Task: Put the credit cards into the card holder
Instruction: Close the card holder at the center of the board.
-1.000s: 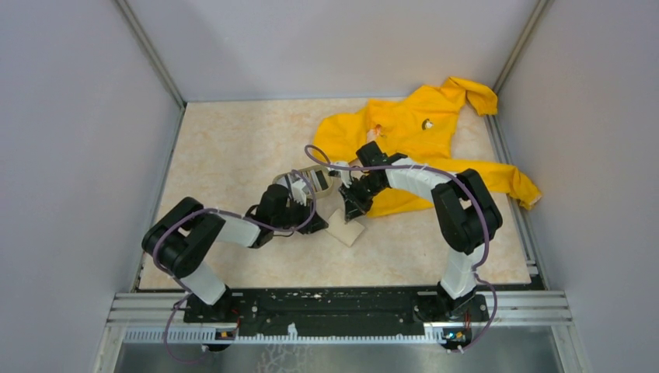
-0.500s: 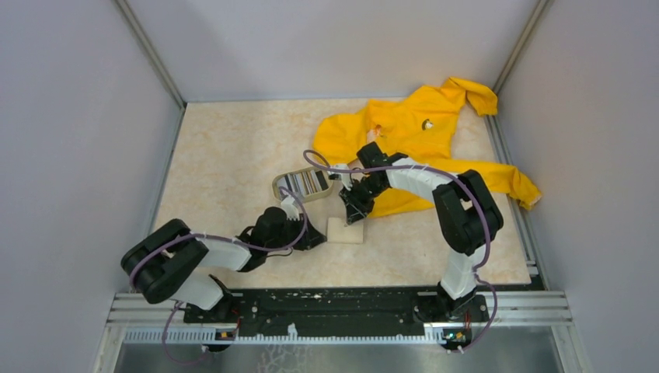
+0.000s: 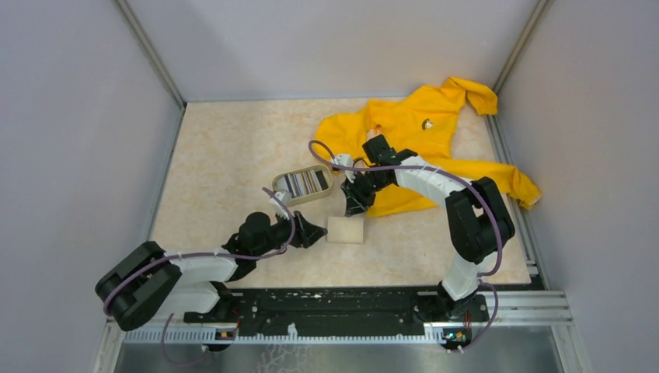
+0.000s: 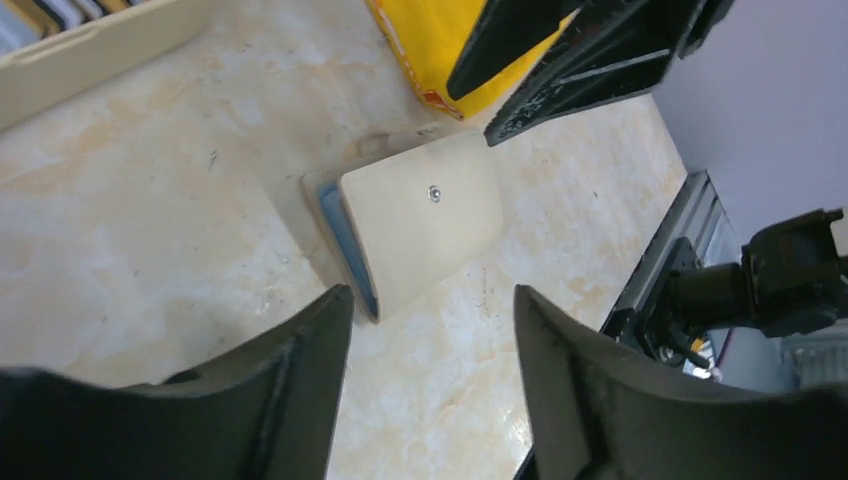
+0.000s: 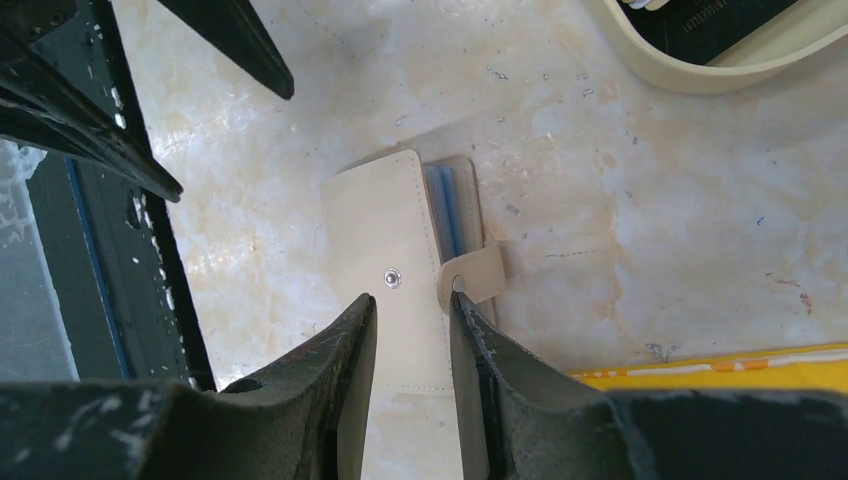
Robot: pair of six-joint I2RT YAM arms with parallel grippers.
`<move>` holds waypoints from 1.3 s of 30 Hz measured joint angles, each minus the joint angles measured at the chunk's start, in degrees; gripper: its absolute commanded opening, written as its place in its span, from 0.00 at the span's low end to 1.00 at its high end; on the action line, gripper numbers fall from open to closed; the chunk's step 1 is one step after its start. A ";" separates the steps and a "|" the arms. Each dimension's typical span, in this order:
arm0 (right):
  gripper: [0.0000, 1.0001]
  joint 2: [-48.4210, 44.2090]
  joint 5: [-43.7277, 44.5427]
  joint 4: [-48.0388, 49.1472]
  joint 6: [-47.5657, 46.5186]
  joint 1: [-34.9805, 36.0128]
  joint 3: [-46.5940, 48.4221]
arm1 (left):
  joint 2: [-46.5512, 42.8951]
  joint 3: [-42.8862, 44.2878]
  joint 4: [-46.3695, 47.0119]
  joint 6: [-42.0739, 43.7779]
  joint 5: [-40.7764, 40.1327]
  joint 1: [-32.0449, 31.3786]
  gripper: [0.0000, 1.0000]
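Both pincers open at the holder (image 3: 346, 230), blue plastic sleeve edges showing inside it.

Holder lies flat on the surface (image 3: 225, 155), cream, flap down, between the 2 pincers and just near of the tray (image 3: 305, 200). From the right wrist, blue plastic sleeve edges show along the side of the holder, under the flap. The strap (image 5: 478, 275) lies loose there, off its stud (image 5: 394, 277). Left pincer (image 3: 312, 231) sits low, just left of the holder, jaws spread wide, nothing between them, aimed at the side where the blue shows. Right pincer (image 5: 410, 300) hangs over the far edge of the holder, jaws parted a little, gripping nothing; whether it touches the strap cannot be told. Yellow garment (image 3: 412, 128) is spread at the far right, under the right arm.
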 measured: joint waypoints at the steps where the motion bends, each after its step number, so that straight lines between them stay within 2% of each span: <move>1: 0.32 0.00 0.00 0.17 -0.02 0.00 -0.02 | 0.87 0.28 0.68 -0.37 1.22 0.00 0.48; 4: 0.28 0.00 -0.04 0.37 -0.13 -0.02 -0.02 | 5.27 3.04 1.62 -0.76 5.18 0.00 0.40; 7: 0.22 0.00 0.00 0.61 -0.22 -0.02 -0.04 | 9.97 6.91 2.05 -0.94 8.68 0.00 0.36; 15: 0.21 0.00 -0.24 0.66 -0.46 -0.17 -0.04 | 18.18 11.72 3.28 -1.33 12.72 0.00 0.33; 39: 0.22 0.00 -2.69 -2.10 -3.85 -1.14 -0.04 | 18.78 12.22 4.17 -2.36 15.78 2.80 0.32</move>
